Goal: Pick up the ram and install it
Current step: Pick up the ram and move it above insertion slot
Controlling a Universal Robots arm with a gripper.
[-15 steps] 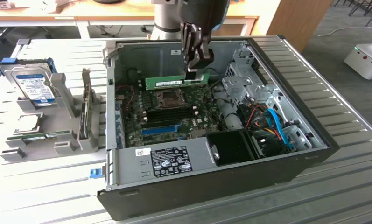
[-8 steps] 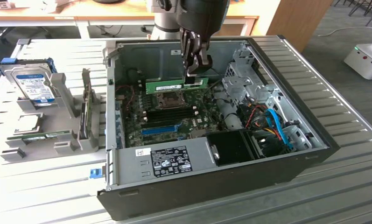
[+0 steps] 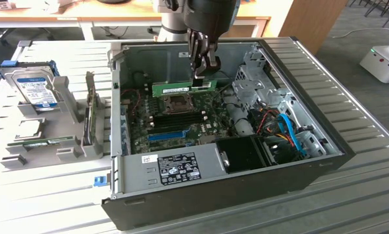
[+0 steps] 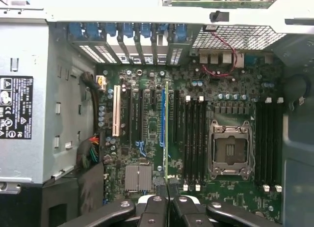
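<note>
Holding the ram (image 3: 181, 88) over the open computer case (image 3: 246, 195).
Well apart from your jaws, the hard drive (image 3: 36, 90) stands on the worktop (image 3: 51, 204); your jaws pinch the ram near one end, level, with the motherboard (image 3: 181, 119) beneath them.

On the table (image 3: 350, 195), the tool (image 3: 203, 76) holds the ram (image 3: 178, 89) above the case (image 3: 233, 187)'s inside; hard drive (image 3: 34, 90) and second ram (image 3: 48, 143) stand to the exterior view's left of it.

thin green ram stick (image 3: 174, 89), dark chips; long blue motherboard slot (image 3: 166, 135); silver hard drive (image 3: 34, 90), blue-white label; dark grey case (image 3: 214, 197)
</note>
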